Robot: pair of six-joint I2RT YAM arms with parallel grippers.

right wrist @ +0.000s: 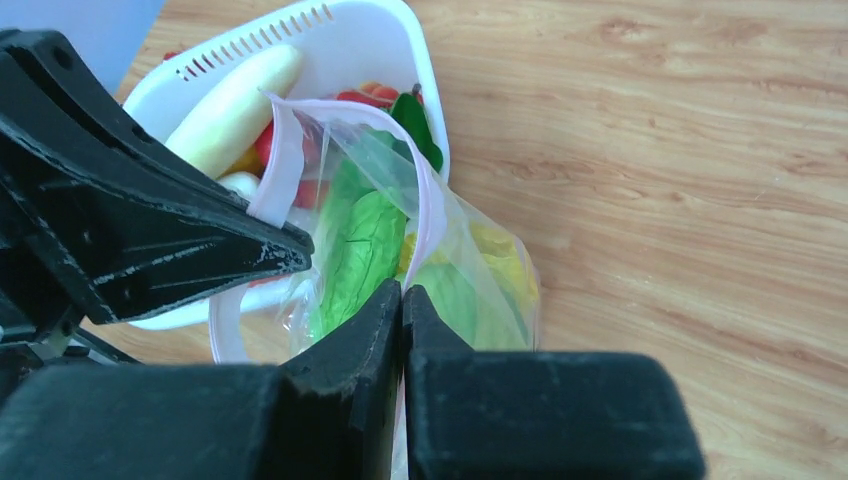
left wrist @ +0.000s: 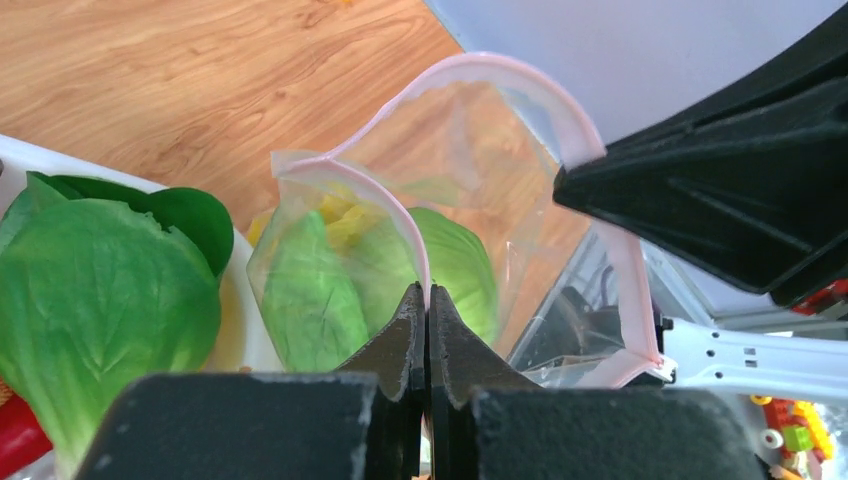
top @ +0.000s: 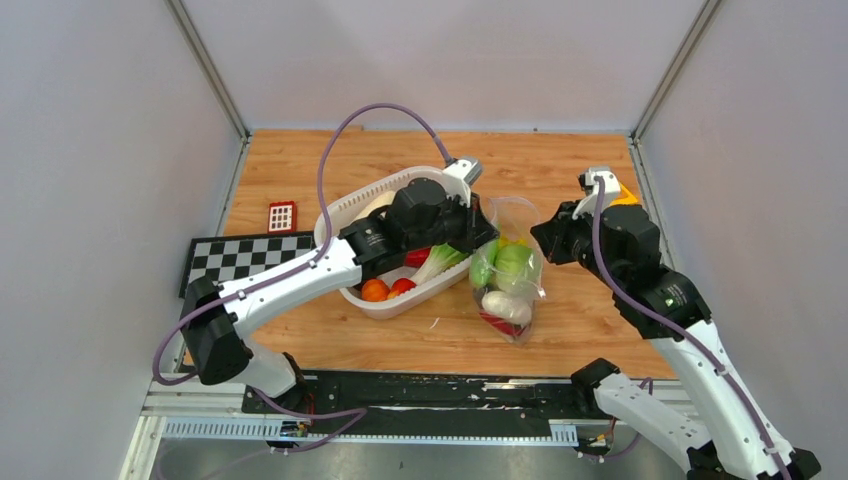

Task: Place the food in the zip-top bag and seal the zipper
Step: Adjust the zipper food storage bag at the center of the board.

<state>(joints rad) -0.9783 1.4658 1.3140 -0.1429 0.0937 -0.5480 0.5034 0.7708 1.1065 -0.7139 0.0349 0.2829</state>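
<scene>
The zip-top bag (top: 522, 225) stands on the table just right of the white tub (top: 345, 212). Its mouth gapes open, and it holds green leafy food (top: 512, 262), a white radish (top: 505, 305) and a red piece (top: 497, 322). My left gripper (left wrist: 428, 292) is shut on the near lip of the pink zipper (left wrist: 500, 80). My right gripper (right wrist: 402, 288) is shut on the opposite lip of the zipper (right wrist: 432, 200). The two grippers face each other across the mouth. More food lies in the tub (right wrist: 380, 30): a long white radish (right wrist: 235, 105), an orange piece (top: 375, 290) and a red piece (top: 403, 285).
A small red keypad block (top: 282, 216) and a checkerboard mat (top: 245, 258) lie left of the tub. Grey walls close in the table on three sides. A black rail (top: 400, 392) runs along the near edge.
</scene>
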